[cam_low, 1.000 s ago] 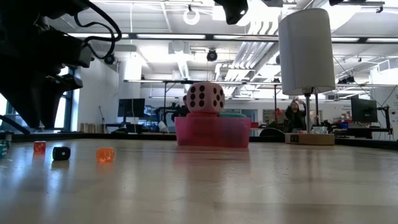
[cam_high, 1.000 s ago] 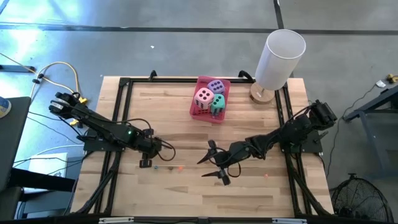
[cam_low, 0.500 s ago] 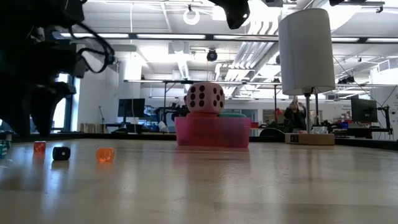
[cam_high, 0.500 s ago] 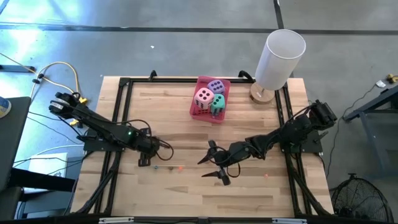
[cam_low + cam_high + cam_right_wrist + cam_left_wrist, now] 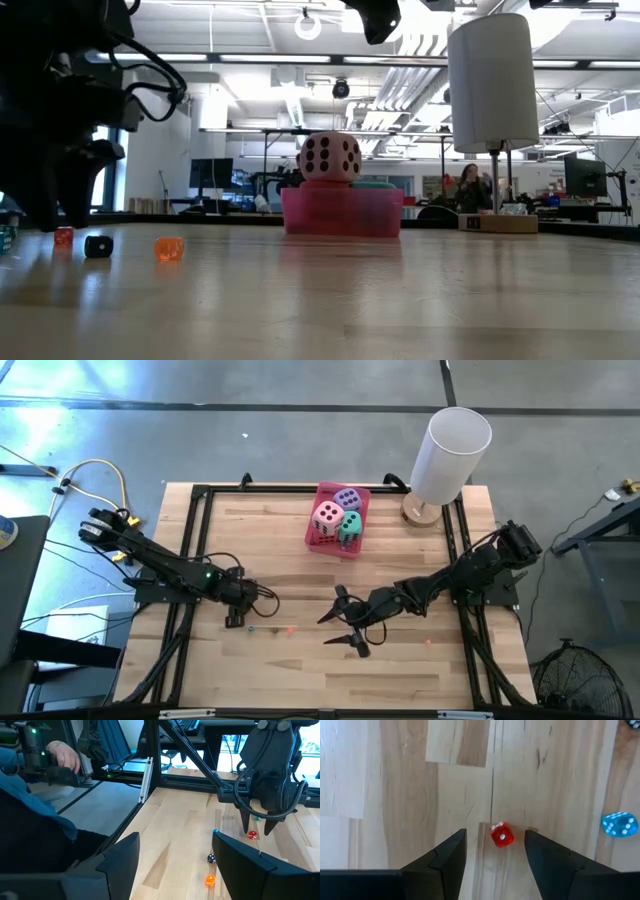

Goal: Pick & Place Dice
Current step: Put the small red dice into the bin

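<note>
Left hand (image 5: 495, 851): reaches low over the wooden counter (image 5: 280, 550), fingers spread either side of a tiny red translucent die (image 5: 501, 834), not touching it.
Right hand (image 5: 345, 625): hovers mid-counter, fingers spread, empty.
Dice: pink soft cube (image 5: 327, 515), teal soft cube (image 5: 350, 526) and purple soft cube (image 5: 347, 499) sit in the pink translucent tray (image 5: 314, 532); pink shows six pips in the low view.
Writing: none readable.
</note>
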Action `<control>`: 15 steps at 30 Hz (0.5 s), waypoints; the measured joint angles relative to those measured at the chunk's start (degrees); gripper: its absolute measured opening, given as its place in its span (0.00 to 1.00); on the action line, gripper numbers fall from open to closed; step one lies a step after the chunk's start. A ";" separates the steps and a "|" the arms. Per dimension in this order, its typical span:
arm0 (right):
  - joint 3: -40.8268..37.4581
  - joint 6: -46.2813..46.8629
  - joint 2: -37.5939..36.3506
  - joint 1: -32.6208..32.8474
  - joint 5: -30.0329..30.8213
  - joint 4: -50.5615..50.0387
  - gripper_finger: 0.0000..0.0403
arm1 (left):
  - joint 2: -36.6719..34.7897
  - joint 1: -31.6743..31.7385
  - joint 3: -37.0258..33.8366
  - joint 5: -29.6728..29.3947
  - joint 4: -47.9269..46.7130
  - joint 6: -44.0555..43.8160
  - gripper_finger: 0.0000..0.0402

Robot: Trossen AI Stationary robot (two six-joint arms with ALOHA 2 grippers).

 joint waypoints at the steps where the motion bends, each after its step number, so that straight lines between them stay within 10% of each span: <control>1: 0.00 0.00 -0.02 0.00 0.00 0.00 0.60 | 0.00 0.00 0.00 0.00 0.36 0.03 0.47; 15: 0.00 0.13 -0.01 0.00 0.00 -0.05 0.60 | 0.00 0.00 0.00 0.34 0.55 -4.31 0.47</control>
